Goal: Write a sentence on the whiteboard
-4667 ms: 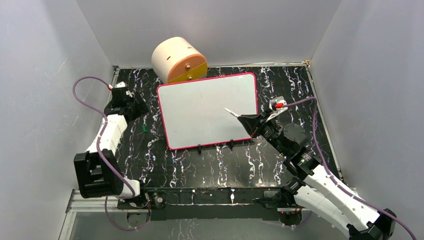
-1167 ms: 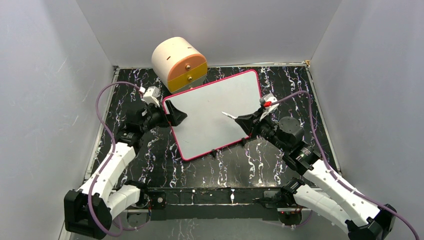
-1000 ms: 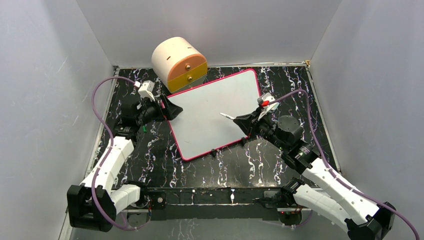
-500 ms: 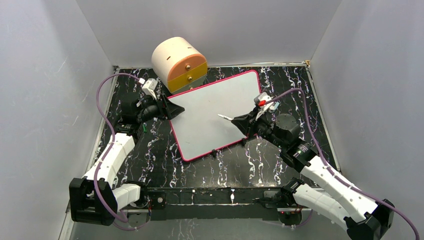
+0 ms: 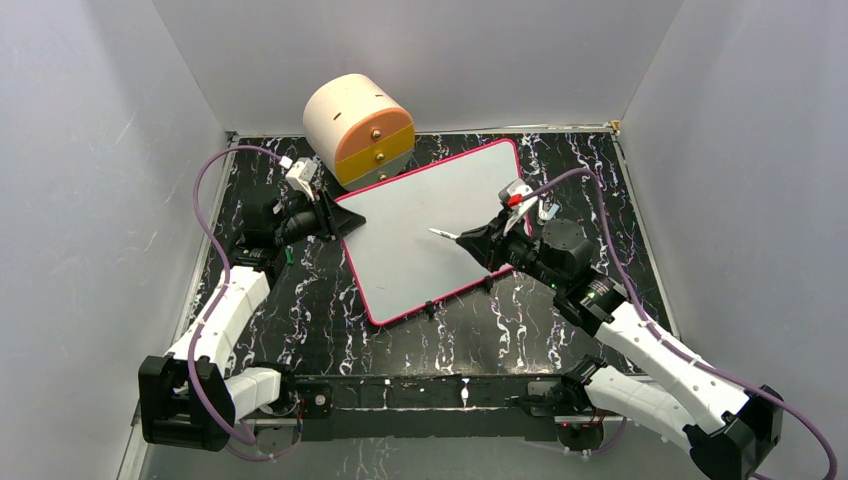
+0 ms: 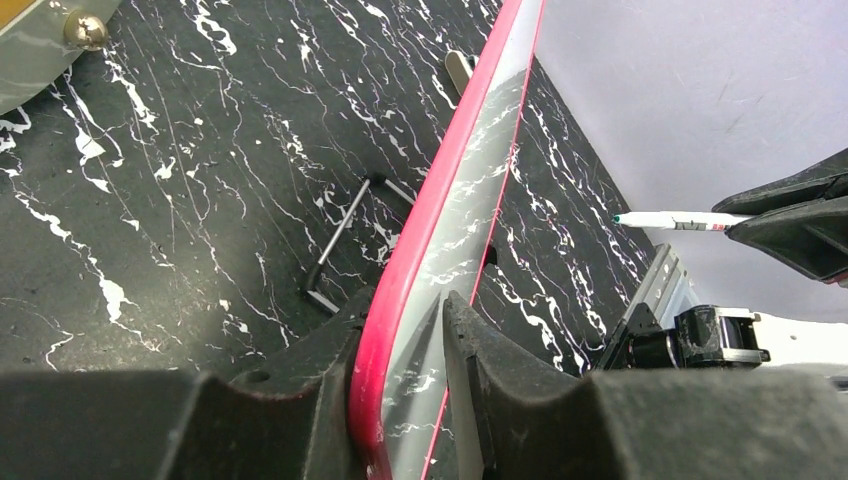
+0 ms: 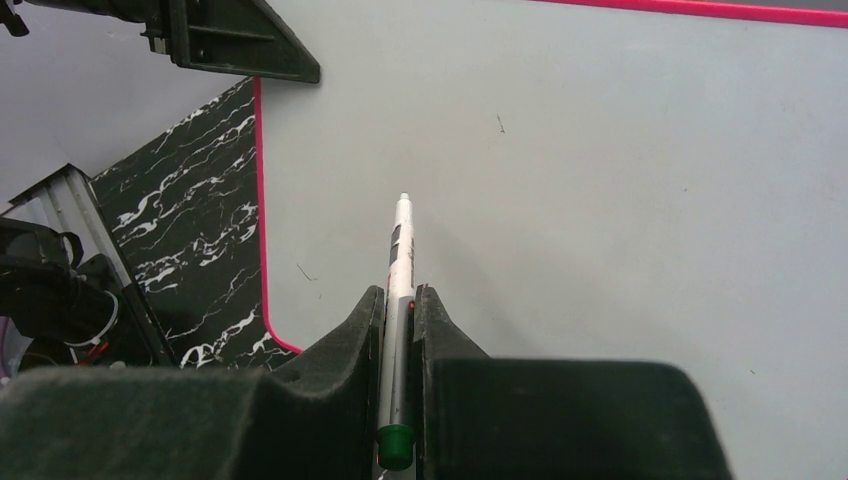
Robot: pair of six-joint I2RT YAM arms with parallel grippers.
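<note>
The whiteboard (image 5: 420, 190) stands tilted and turned at an angle over the black marbled table, white face up inside its red-pink rim (image 6: 430, 220). No sentence shows on its face (image 7: 600, 150). My left gripper (image 5: 345, 220) sits at the board's left corner, and in the left wrist view its jaws (image 6: 405, 300) are shut on the rim, one finger under it and one on the face. My right gripper (image 5: 465, 240) is shut on a marker (image 7: 403, 240) with a green end cap. The marker's tip (image 5: 440, 233) points left over the middle of the board, and the pen (image 6: 670, 219) shows in the left wrist view too.
A cream and orange rounded drawer box (image 5: 358, 120) stands just behind the board's far left edge. Small black clips (image 5: 430, 305) stick out from the board's near edge. A small green piece (image 5: 288, 256) lies on the table beside the left arm. Grey walls close in three sides.
The left gripper's jaws have closed onto the board's left corner. The right arm has carried the marker a little to the left. The board stays turned as it was a second ago.
</note>
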